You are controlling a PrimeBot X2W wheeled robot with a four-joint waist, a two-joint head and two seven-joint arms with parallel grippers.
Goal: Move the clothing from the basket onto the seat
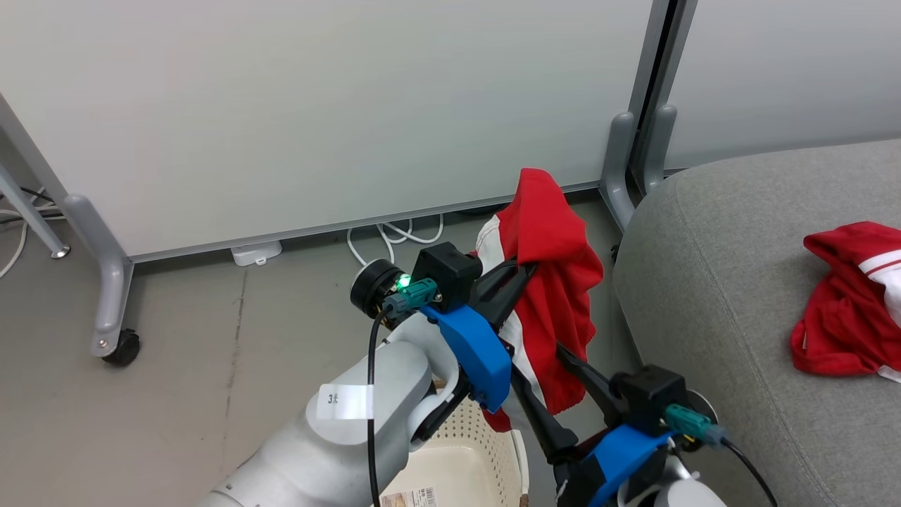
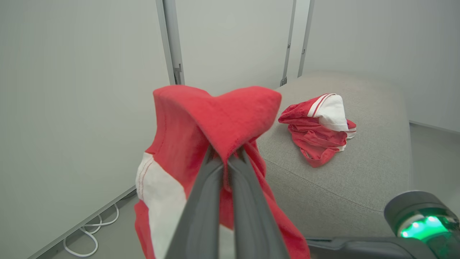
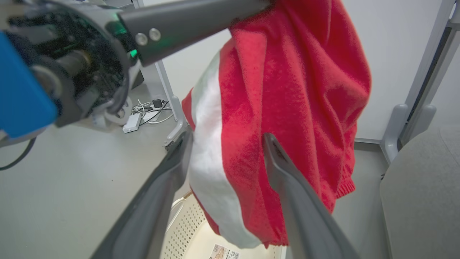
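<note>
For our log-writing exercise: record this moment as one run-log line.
left gripper: shut on hanging garment | right gripper: open, fingers either side of it | basket: beneath | second garment: on seat

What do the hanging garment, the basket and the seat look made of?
The garment: soft knit-like cloth, matt red with a white panel; it drapes in folds and looks fuzzy up close. The basket: probably plastic, smooth cream wall punched with rows of holes. The seat: light grey woven upholstery, matt, with a stitched seam.
</note>
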